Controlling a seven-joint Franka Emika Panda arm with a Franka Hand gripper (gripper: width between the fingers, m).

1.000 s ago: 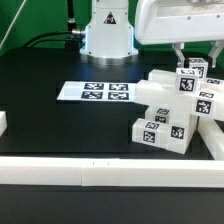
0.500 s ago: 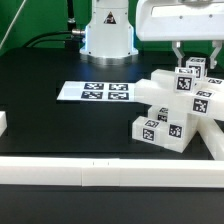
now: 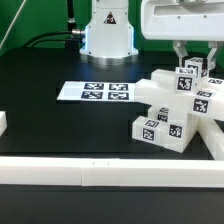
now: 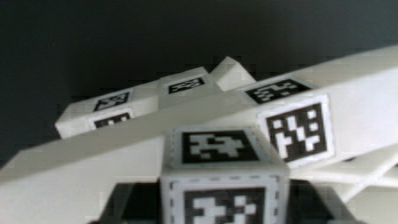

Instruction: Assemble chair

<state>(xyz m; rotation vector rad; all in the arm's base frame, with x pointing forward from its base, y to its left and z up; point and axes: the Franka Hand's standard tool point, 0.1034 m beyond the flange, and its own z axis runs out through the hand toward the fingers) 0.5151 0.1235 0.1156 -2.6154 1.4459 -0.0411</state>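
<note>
The partly built chair (image 3: 172,108), chunky white blocks with black-and-white tags, stands at the exterior view's right. My gripper (image 3: 194,64) hangs over its top with a finger on each side of a small tagged white piece (image 3: 190,68) at the top of the chair. In the wrist view that piece (image 4: 224,165) fills the space between my dark fingers (image 4: 137,198), which press against its sides, so my gripper (image 4: 226,205) is shut on it. The chair's slabs (image 4: 196,100) slope away behind it. The lower part of the piece is hidden.
The marker board (image 3: 95,92) lies flat in the middle of the black table. A long white rail (image 3: 100,172) runs along the front edge and another (image 3: 214,138) slants at the right. A small white block (image 3: 3,122) sits at the left edge. The robot base (image 3: 108,35) stands at the back.
My gripper's body has turned in place. The small piece has turned with my gripper, and the chair has shifted slightly left.
</note>
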